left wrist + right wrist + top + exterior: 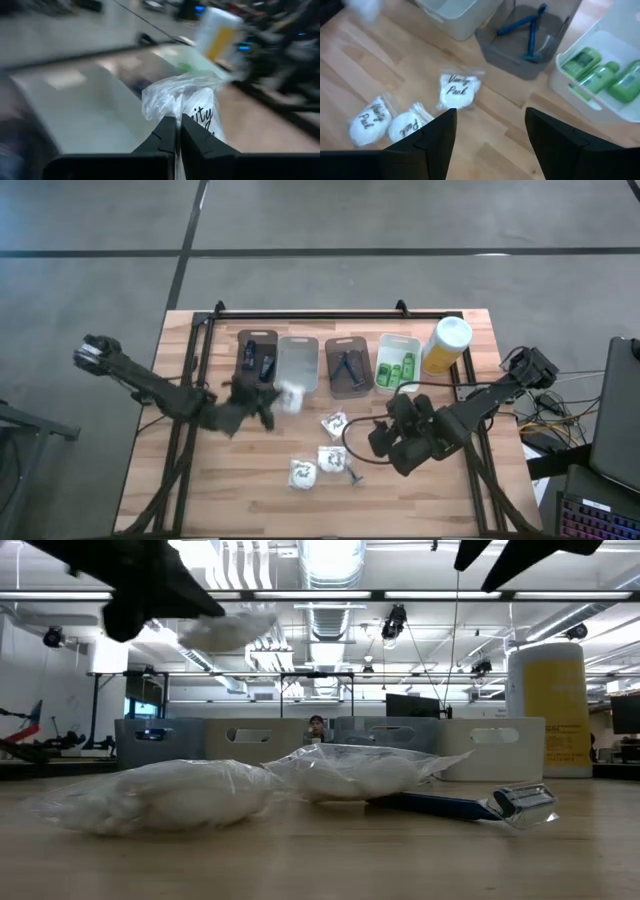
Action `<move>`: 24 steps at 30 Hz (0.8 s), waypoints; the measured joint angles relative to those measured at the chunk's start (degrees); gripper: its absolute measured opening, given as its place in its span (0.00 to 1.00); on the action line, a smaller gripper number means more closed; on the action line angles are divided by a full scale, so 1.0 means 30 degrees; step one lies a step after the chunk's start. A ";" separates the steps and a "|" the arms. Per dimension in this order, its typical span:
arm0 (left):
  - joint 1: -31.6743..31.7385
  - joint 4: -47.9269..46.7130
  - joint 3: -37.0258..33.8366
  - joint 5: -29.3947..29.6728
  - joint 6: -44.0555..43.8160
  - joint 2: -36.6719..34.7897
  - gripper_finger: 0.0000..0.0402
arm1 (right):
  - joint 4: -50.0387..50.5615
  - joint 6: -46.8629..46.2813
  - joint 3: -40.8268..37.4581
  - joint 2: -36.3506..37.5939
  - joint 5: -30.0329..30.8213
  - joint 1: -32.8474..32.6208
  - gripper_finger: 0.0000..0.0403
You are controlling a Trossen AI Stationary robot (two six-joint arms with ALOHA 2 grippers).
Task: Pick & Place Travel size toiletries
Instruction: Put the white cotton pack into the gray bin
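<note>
My left gripper [274, 406] is shut on a white crinkly packet [291, 396] and hangs over the near end of the pale second tray [297, 362]. Three more white packets [454, 91] lie flat on the wood, with a blue razor [470, 804] beside them. My right gripper [490, 132] is open above the table, to the right of those packets [331, 458]. Dark tubes lie in the left tray [255, 358], blue razors [530, 31] in the grey tray, green bottles [600, 75] in the white tray. My left gripper pinches the clear plastic edge [176, 111] of the white packet between its two fingers. The packet is lifted clear of the table [225, 630] and sticks out past the fingertips.
The four trays stand in a row along the far side. A tall yellow bottle with a white cap [446, 345] stands right of the white tray. A black rail [330, 313] runs along the far edge. Bare wood [250, 480] lies toward the near edge.
</note>
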State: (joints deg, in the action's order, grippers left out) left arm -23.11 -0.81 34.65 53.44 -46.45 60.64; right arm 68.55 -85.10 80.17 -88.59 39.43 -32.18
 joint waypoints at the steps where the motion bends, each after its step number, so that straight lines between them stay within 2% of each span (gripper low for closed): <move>1: 0.0981 -0.0012 -0.0028 -0.0076 0.1089 -0.0087 0.02 | 0.0049 -0.0053 0.0047 0.0041 0.0092 0.0031 0.59; 3: 0.3159 -0.0076 -0.0066 -0.0901 0.2783 -0.0131 0.03 | 0.0044 -0.0082 0.0083 0.0153 0.0313 0.0067 0.60; 6: 0.6737 0.0557 -0.0079 -0.3882 0.5028 0.0109 0.03 | 0.0063 -0.0255 0.0083 0.0158 0.0375 0.0124 0.62; 10: 1.0859 0.4239 -0.0287 -0.8338 0.8083 0.1181 0.03 | 0.0080 -0.1005 0.0083 0.0158 0.0415 0.0124 0.64; 14: 1.3944 0.6740 -0.0362 -1.0728 0.8457 0.3188 0.03 | 0.0112 -0.1947 0.0076 0.0158 0.0426 0.0124 0.66; 18: 1.4863 0.7906 -0.0393 -1.1641 0.8606 0.5432 0.03 | 0.0339 -0.2874 0.0076 0.0158 0.0419 0.0124 0.66; 24: 1.4863 0.9657 0.0071 -1.1341 1.0036 0.8033 0.08 | 0.0598 -0.3652 0.0069 0.0158 0.0403 0.0124 0.65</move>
State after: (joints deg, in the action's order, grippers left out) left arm 21.47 28.16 34.87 19.42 -16.34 84.74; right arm 70.35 -96.05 80.38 -88.12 40.64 -31.81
